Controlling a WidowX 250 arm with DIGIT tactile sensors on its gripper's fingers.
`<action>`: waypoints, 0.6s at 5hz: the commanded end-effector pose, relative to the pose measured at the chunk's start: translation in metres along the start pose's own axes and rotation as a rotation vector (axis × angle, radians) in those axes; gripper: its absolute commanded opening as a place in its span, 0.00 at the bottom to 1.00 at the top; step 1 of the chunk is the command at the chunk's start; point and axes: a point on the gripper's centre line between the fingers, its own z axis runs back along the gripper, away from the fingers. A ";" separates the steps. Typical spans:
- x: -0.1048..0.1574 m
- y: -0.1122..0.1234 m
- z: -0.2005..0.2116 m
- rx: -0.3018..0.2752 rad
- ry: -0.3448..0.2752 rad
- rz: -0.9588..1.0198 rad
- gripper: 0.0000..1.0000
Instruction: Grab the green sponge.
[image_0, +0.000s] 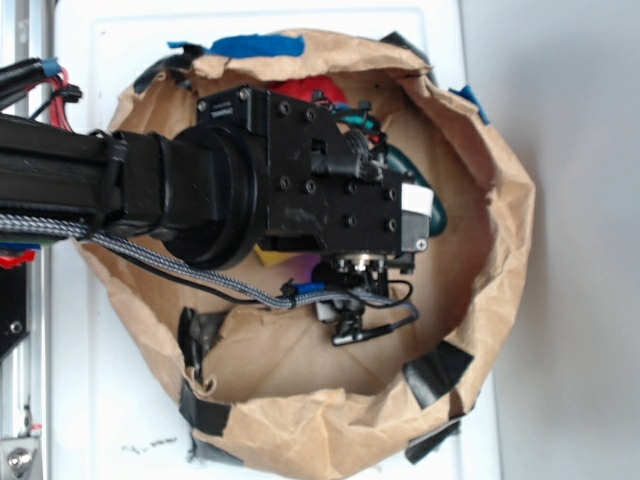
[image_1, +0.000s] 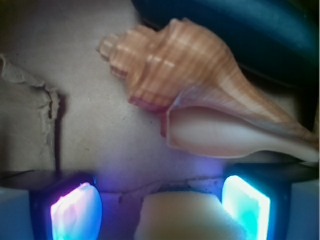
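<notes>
The green sponge (image_1: 187, 217), pale yellow and porous, lies at the bottom edge of the wrist view, between the two lit pads of my gripper (image_1: 160, 207). It sits against the right pad (image_1: 246, 206), while a gap separates it from the left pad (image_1: 76, 212). The jaws stand open around it and low over the brown paper floor. In the exterior view the black arm head (image_0: 300, 180) reaches into the paper bag and covers most of the fingers and the sponge.
A tan ribbed seashell (image_1: 200, 95) lies just ahead of the pads. Behind it is a smooth dark green capsule (image_1: 240, 30), also seen as the capsule (image_0: 405, 165). A red wad (image_0: 310, 90) sits at the back. The bag's crumpled wall (image_0: 490, 210) rings everything.
</notes>
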 end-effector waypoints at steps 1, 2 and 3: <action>-0.010 -0.005 -0.002 0.027 0.044 0.060 0.00; 0.004 -0.007 0.003 0.016 0.022 0.041 0.00; 0.016 -0.007 0.006 0.018 0.001 0.032 0.00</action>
